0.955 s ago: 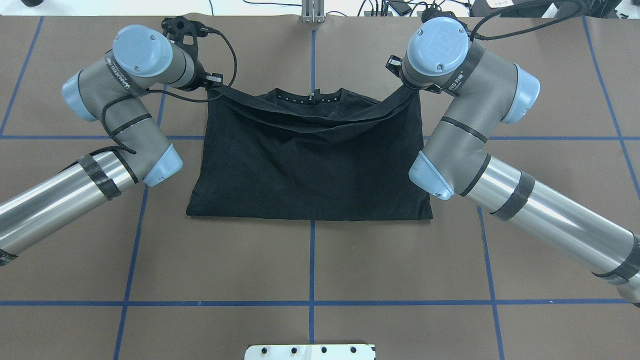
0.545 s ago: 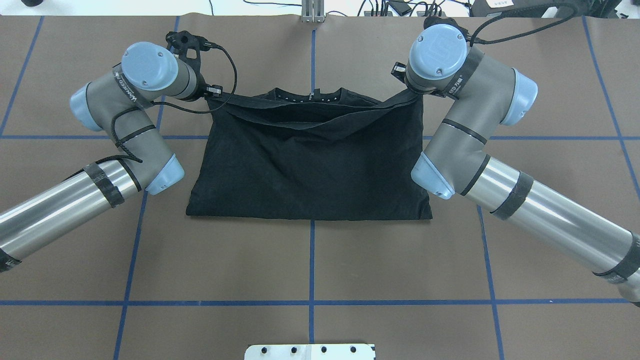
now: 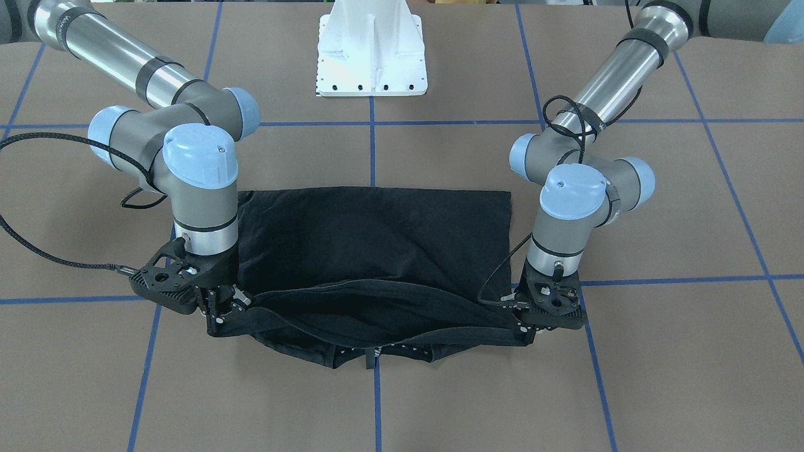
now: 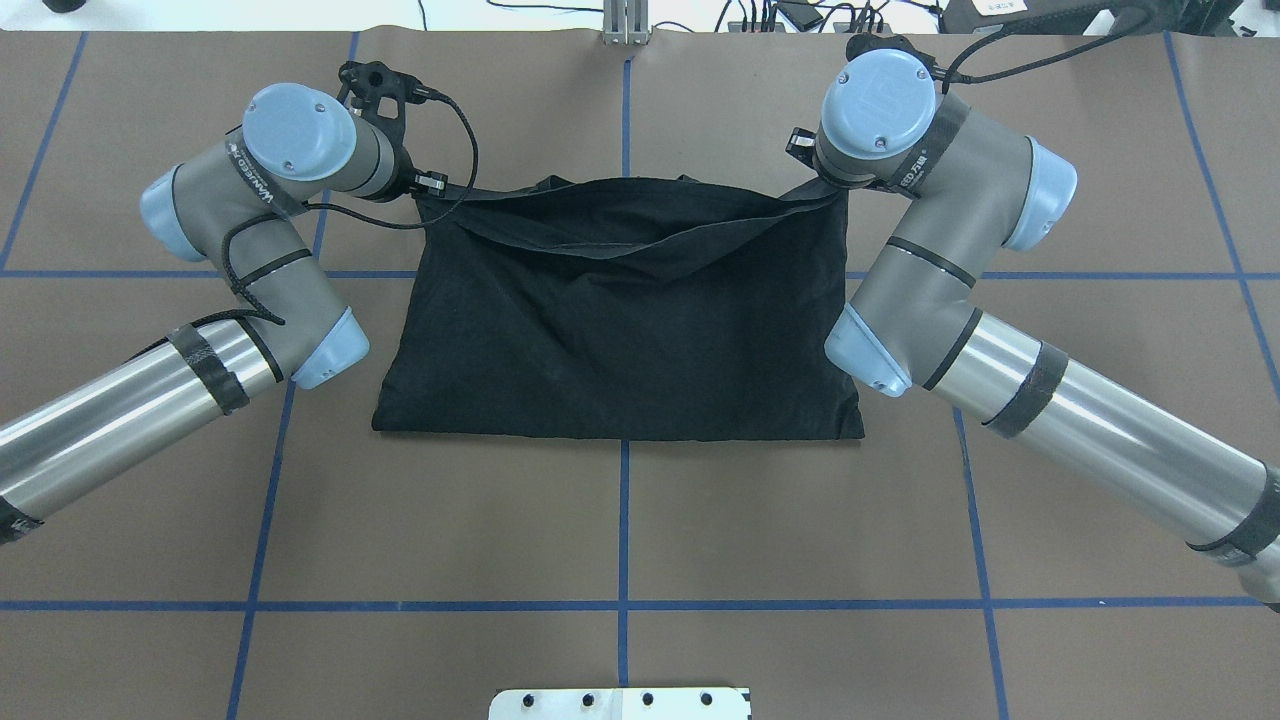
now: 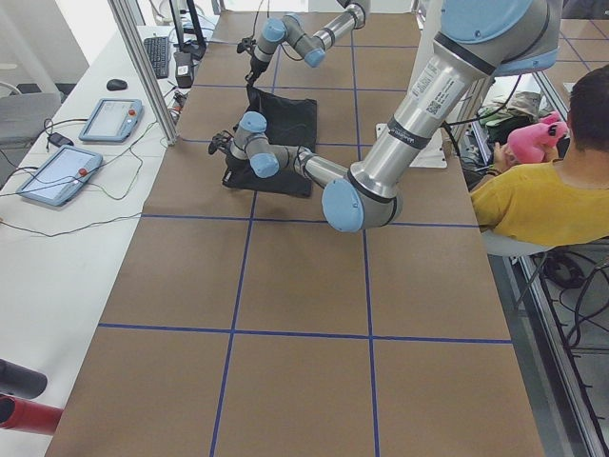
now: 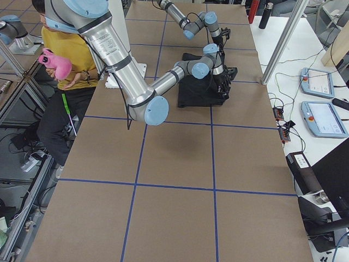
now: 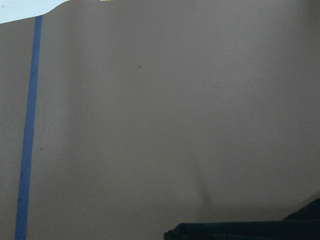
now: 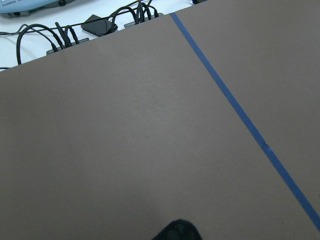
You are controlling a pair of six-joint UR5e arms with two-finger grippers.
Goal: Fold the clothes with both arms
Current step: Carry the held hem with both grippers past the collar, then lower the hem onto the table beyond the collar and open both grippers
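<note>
The black T-shirt [image 4: 620, 340] lies on the brown table, folded over on itself with no graphic showing. Its near layer is drawn up and stretched between both grippers at the far edge. My left gripper [image 4: 425, 190] is shut on the left corner of that layer, and my right gripper [image 4: 815, 190] is shut on the right corner. In the front-facing view the left gripper [image 3: 526, 331] and right gripper [image 3: 217, 320] hold the taut edge low above the collar [image 3: 377, 355]. A dark strip of cloth [image 7: 250, 231] shows at the bottom of the left wrist view.
The white pedestal base [image 3: 372, 56] stands behind the shirt on the robot's side. Blue tape lines [image 4: 624, 520] grid the table. Cables [image 4: 800, 15] lie past the far edge. A seated person in a yellow shirt [image 5: 547, 200] and tablets [image 5: 57, 171] flank the table.
Both grippers have carried the held shirt edge lower, and it now covers the collar in the overhead view. The lower fold has stayed in place.
</note>
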